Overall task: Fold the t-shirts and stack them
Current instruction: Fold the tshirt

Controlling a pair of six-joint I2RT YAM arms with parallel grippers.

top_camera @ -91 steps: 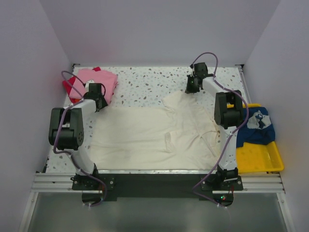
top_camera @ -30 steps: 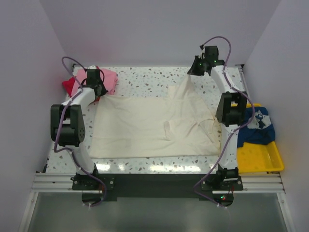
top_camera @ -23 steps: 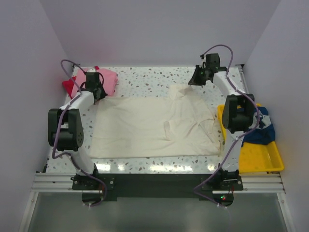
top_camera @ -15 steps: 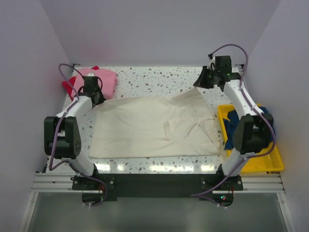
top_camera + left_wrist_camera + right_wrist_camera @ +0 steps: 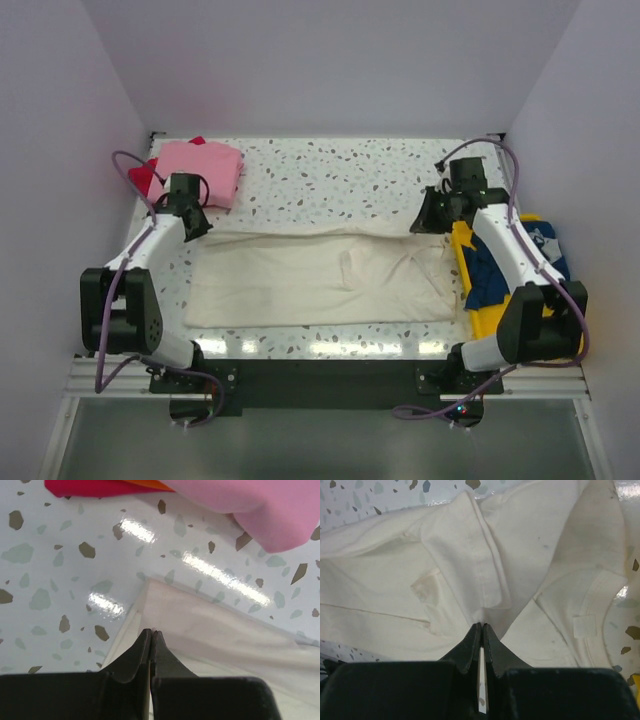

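The large cream t-shirt [image 5: 320, 280] lies across the table's middle with its far half folded toward the near edge. My left gripper [image 5: 192, 228] is shut on its far left corner [image 5: 165, 615]. My right gripper [image 5: 424, 222] is shut on the cloth at its far right [image 5: 485, 590], near the collar [image 5: 600, 625]. A pink t-shirt [image 5: 200, 168] lies folded at the far left on a red one [image 5: 143, 177]; an orange edge [image 5: 150, 485] shows between them in the left wrist view. A navy t-shirt with white print [image 5: 520, 262] lies in the yellow tray.
The yellow plastic tray [image 5: 478, 325] stands at the right edge of the speckled table [image 5: 330, 180]. Purple walls close in the far side and both sides. The arms' black base rail [image 5: 320, 375] runs along the near edge.
Both grippers have pulled the cream t-shirt's far edge toward the near side, folding it over itself. The shirt now lies as a narrower band. The right arm swung right, over the tray.
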